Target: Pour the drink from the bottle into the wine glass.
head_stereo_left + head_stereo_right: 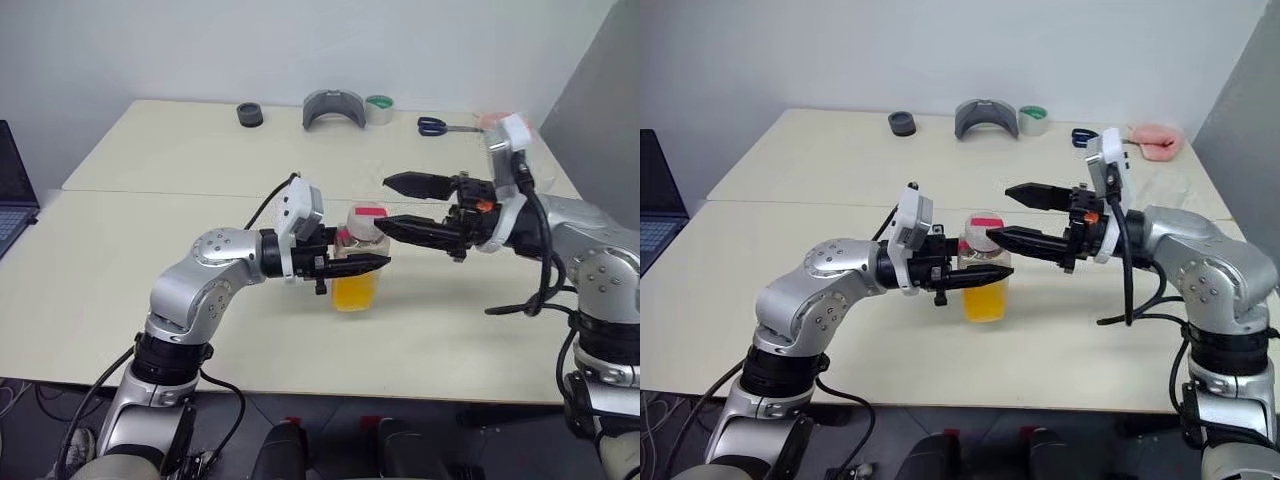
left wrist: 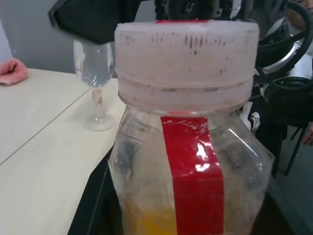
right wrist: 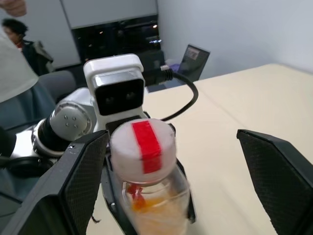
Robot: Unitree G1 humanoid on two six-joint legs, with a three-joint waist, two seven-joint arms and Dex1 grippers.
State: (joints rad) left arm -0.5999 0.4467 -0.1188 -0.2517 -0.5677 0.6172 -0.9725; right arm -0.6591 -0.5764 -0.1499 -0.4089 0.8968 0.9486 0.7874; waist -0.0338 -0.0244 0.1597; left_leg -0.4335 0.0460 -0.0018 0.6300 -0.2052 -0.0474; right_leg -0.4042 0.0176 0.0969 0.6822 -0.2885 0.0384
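Observation:
The bottle (image 1: 356, 262), clear plastic with a red label strip, is held well above the table (image 1: 200, 160), and my left gripper (image 1: 362, 262) is shut on its body from the left. The orange drink (image 1: 354, 291) fills its lower part. The white-and-pink cap (image 1: 367, 214) is on the mouth. My right gripper (image 1: 382, 206) reaches in level from the right, open wide. Its fingers (image 3: 73, 191) stand on either side of the cap without touching it. In the left wrist view the wine glass (image 2: 95, 73) stands upright and empty on the table beyond the bottle.
Along the table's far edge lie a black tape roll (image 1: 249, 114), a grey curved piece (image 1: 334, 108), a green-and-white tape roll (image 1: 379, 109), blue scissors (image 1: 432, 125) and a pink cloth (image 1: 1157, 140). A laptop (image 1: 12, 190) sits at the far left. A person (image 3: 19, 34) is in the background.

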